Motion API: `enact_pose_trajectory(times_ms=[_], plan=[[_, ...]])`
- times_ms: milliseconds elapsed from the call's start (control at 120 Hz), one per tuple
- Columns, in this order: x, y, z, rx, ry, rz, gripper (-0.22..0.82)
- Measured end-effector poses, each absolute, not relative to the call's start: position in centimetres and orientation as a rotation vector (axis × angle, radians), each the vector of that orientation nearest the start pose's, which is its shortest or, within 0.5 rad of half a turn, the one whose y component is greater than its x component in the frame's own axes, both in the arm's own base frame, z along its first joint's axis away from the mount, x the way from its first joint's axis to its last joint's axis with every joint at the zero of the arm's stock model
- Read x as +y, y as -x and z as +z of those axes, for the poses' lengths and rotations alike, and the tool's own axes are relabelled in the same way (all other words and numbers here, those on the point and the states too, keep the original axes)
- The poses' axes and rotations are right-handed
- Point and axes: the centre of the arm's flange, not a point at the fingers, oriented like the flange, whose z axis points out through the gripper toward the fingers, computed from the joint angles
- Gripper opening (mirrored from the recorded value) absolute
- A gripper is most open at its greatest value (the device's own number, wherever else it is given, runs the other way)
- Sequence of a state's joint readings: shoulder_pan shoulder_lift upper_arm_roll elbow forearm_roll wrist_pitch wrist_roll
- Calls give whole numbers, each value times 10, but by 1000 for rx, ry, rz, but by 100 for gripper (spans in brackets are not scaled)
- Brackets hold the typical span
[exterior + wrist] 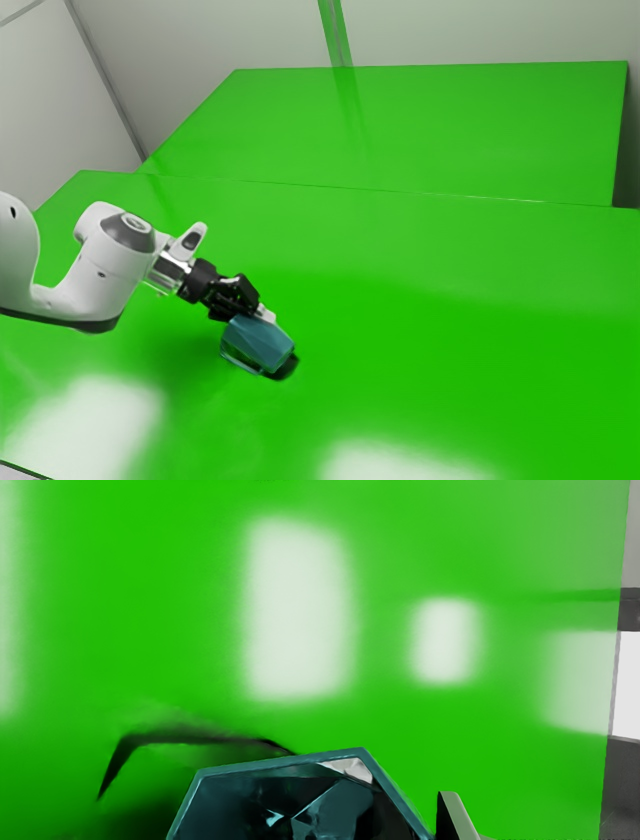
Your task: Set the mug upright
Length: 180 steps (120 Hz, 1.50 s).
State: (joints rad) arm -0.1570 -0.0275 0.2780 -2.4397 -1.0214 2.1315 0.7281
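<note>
From my seat, the mug (262, 342) lies right at the end of the gripper (262, 314), on the side toward the exterior view's right and the near edge. It is tipped over at a slant above or against the green table (450, 270); I can't tell whether any of it bears on the surface. In the wrist view its rim (280, 762) opens back toward my hand's camera, so I judge the long axis to run roughly away from the hand, base outward. What looks like the handle (241, 363) sits low, on the mug's near side in the exterior view.

I can't tell whether the jaws stand apart or are clamped on the mug (the mug itself hides too much of them). I'd settle that before turning anything.

Only then does the move make sense: swing the mouth upward and the base down, keeping the handle from catching the table. Turned too fast, the mug could slip or roll. The near table edge (22, 469) is well apart, and the tabletop runs on broadly toward the exterior view's right, so I'd make the turn out that way.
</note>
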Motion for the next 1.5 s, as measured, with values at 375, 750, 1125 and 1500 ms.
enact_pose_trajectory(times_ms=[375, 750, 1125, 1500], plan=[[-1, -523, 411, -281, -2543, 225, -17], [-23, -532, 422, -740, -2928, 43, -17], [-19, -540, 376, -767, -3056, -25, -17], [-10, -532, 347, -685, -3093, 28, -17]])
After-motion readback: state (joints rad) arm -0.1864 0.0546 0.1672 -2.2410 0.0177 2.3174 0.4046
